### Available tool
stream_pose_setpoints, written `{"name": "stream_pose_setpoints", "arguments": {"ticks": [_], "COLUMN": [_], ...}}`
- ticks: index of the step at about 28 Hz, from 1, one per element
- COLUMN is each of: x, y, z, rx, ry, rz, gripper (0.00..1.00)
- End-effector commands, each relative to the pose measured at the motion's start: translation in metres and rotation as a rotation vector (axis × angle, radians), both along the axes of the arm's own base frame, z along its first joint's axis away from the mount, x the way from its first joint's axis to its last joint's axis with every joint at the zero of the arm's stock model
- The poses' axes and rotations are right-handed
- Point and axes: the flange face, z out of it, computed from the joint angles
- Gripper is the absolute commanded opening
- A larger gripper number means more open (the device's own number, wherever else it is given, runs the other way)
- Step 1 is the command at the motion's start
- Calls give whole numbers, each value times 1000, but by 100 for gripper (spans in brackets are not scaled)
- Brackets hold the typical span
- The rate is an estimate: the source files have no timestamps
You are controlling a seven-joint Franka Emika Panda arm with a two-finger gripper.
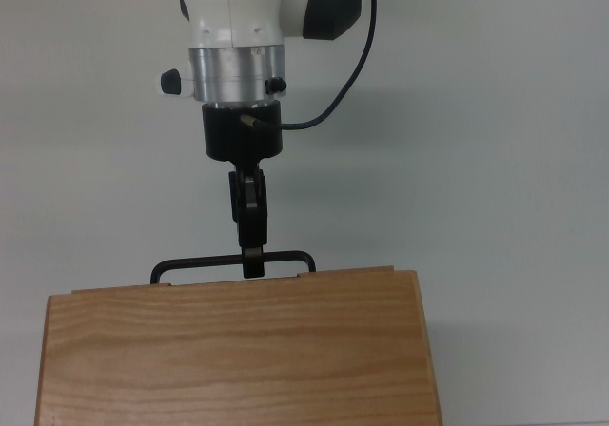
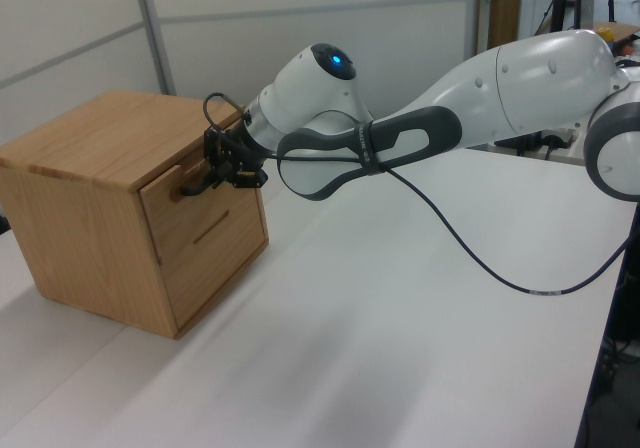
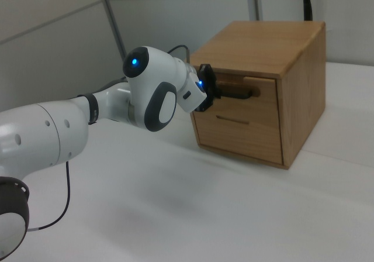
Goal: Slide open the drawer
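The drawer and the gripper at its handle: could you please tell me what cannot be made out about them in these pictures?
- Drawer inside: hidden in all views; only a thin strip shows beyond the cabinet top in the top view.
- Gripper grip on the handle: the fingers' state is unclear, the wrist blocks the right view.
- Cabinet's rear: cut off by the top view's bottom edge.

top view: overhead, close, looking straight down on cabinet (image 1: 233,350) | left view, right view: raised, farther back, opposite sides; all share cabinet front and arm (image 2: 480,88)
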Motion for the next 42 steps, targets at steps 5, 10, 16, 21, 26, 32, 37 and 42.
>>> {"name": "stream_pose_setpoints", "arguments": {"ticks": [5,10,16,21,26,32,37,42], "x": [-3,-10,-21,-30,-42,-59,-71,-72], "y": [2,0,0,0,0,0,1,1], "z": [19,36,47,54,61,71,67,69], "rx": [-17,-23,-34,-49,-51,-57,-68,-65], "ry": [-37,-48,44,132,214,325,401,395], "rz": [12,12,10,14,8,6,11,5], "gripper": [0,0,0,0,0,0,0,1]}}
